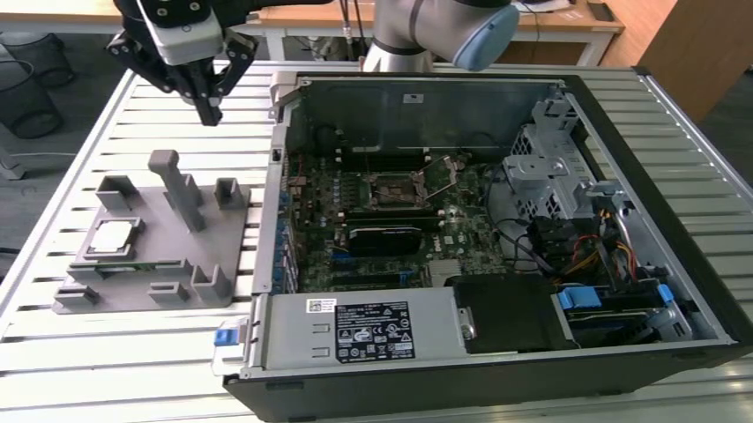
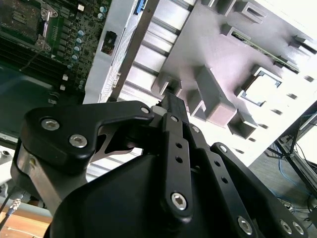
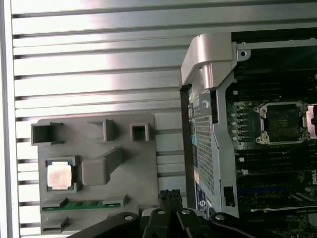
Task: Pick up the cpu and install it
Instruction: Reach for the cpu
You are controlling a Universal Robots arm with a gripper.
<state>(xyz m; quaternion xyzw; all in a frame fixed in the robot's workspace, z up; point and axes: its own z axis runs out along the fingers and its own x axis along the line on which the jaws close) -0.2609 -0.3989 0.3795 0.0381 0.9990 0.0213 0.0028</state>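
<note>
The cpu [image 1: 112, 236] [image 3: 59, 176] [image 2: 262, 87] is a small pale silver square lying flat in a recess of the grey fixture [image 1: 176, 260] [image 3: 138, 163] [image 2: 208, 44], on the exterior view's left. My gripper [image 1: 210, 113] [image 2: 171, 100] [image 3: 170, 193] hangs above the slatted table beyond the fixture's far edge, well above and apart from the cpu. Its fingers are shut together with nothing between them. The dark metal-framed socket [image 1: 392, 189] [image 3: 282, 121] [image 2: 17, 17] stands open on the motherboard inside the computer case.
A green memory strip [image 1: 118, 263] [image 3: 81, 204] lies in the fixture beside the cpu, and tall grey posts [image 1: 176, 185] rise from it. The case wall [image 1: 277, 176] stands between fixture and motherboard. A power supply [image 1: 365, 326], drive cage [image 1: 553, 167] and cables [image 1: 588, 256] crowd the case.
</note>
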